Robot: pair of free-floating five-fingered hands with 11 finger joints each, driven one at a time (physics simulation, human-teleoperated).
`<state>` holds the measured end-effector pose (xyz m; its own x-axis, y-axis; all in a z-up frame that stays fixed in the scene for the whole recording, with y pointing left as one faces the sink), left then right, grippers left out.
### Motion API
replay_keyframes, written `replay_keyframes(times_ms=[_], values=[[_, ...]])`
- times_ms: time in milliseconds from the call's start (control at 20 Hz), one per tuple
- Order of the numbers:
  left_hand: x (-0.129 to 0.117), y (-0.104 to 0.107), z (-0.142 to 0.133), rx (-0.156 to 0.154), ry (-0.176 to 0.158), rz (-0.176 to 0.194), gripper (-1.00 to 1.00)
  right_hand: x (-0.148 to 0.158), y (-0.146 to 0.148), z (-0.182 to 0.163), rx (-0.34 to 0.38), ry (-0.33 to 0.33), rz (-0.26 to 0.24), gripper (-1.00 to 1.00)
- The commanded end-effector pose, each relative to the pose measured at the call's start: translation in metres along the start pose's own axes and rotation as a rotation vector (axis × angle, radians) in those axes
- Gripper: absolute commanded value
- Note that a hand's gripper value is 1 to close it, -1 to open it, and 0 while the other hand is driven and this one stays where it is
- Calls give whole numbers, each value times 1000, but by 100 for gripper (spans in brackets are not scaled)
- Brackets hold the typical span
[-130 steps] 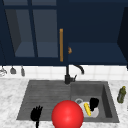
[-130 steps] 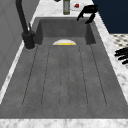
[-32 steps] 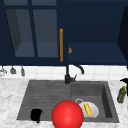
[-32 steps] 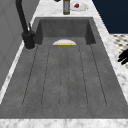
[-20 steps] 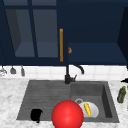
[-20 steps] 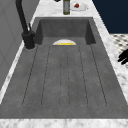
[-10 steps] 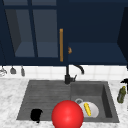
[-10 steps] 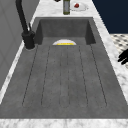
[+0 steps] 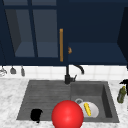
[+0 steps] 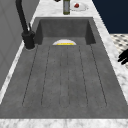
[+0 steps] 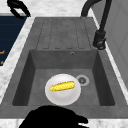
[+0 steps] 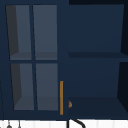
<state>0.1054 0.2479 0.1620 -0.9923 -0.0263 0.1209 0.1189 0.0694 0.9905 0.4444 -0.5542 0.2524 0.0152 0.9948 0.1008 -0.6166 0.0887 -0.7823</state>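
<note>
Left hand idle at the sink front, right hand at the bottle.
My left hand (image 9: pixel 36 115) hovered with relaxed fingers, the red ball (image 9: pixel 67 114) just right of them; my right hand (image 9: pixel 124 82) sat atop the green bottle (image 9: pixel 121 94), fingers unclear.

Front view: a red ball (image 9: pixel 67 114) covers the plate's (image 9: pixel 93 110) nine-o'clock rim; right hand (image 9: pixel 124 82) cut off at three o'clock. Left side view: basin wall hides most of the plate and corn cob (image 10: pixel 65 43).
</note>
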Motion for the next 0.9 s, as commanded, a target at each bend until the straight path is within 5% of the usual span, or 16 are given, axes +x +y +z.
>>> replay_keyframes(times_ms=[0, 850], values=[[0, 0, 0, 0, 0, 0, 0, -5, -5, -20, 65, -24, 20, -100], [0, 0, 0, 0, 0, 0, 0, -17, -13, -49, 122, -46, -51, -100]])
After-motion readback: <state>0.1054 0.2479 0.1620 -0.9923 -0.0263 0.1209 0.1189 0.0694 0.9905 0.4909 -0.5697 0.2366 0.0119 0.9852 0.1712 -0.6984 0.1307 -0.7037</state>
